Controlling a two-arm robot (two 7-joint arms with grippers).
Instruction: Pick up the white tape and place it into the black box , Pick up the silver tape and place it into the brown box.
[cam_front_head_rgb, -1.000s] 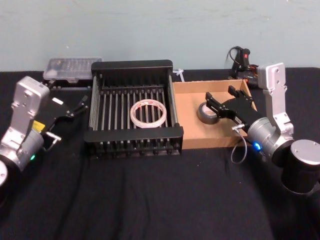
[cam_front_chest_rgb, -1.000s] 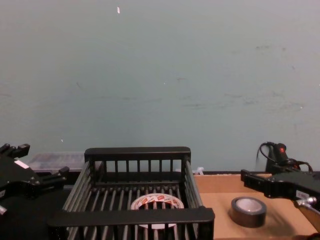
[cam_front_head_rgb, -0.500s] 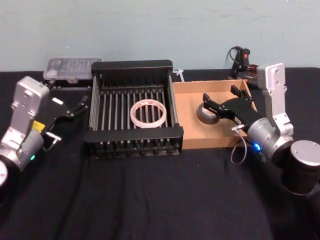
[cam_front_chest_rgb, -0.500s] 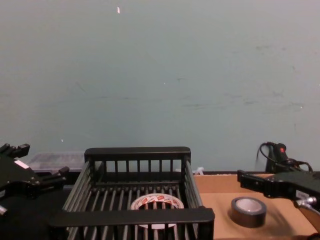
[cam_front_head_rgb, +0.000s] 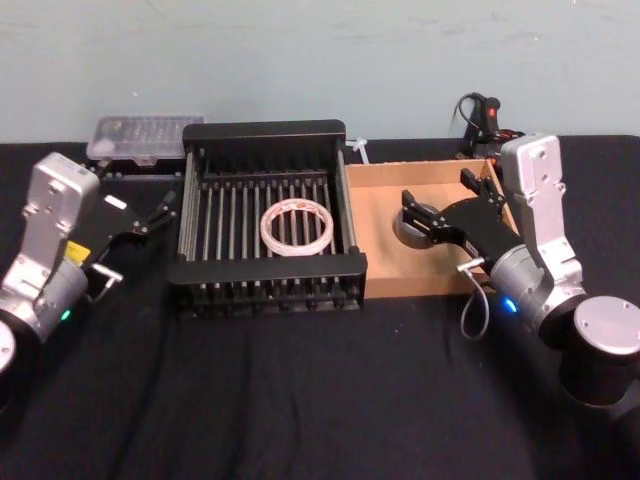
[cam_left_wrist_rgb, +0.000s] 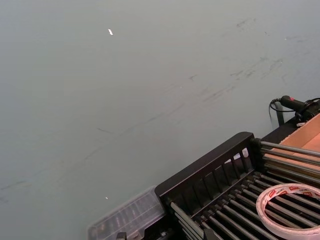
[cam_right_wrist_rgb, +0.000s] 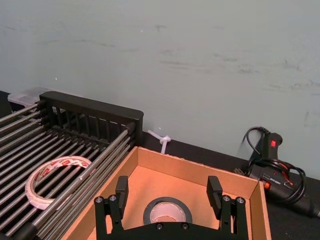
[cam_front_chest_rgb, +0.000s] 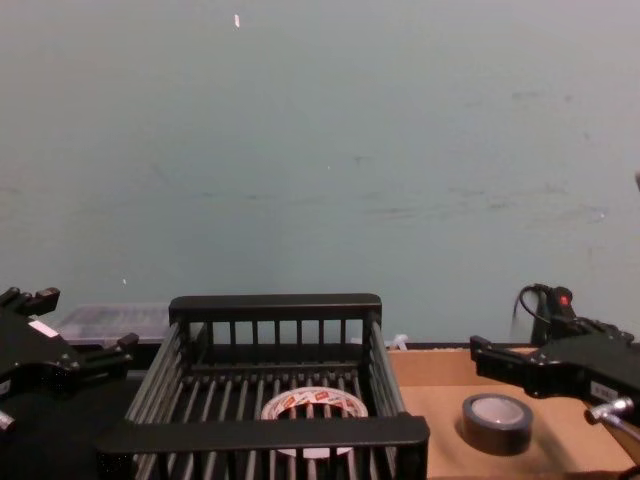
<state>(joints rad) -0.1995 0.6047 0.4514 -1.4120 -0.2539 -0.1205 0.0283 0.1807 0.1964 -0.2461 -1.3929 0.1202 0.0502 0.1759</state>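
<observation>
Black box (cam_front_head_rgb: 265, 275): centre of table, held white tape (cam_front_head_rgb: 296, 225) flat on its slats. Brown box (cam_front_head_rgb: 372, 215): touching its right side, held silver tape (cam_front_chest_rgb: 497, 423). My right gripper (cam_right_wrist_rgb: 169, 192): fingers spread wide, over that roll. My left gripper (cam_front_head_rgb: 160, 208): open, left of the black box.

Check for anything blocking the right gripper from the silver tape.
Nothing visible does. The right gripper hangs open above the silver tape, which lies flat on the floor of the brown box, with open air between them.
</observation>
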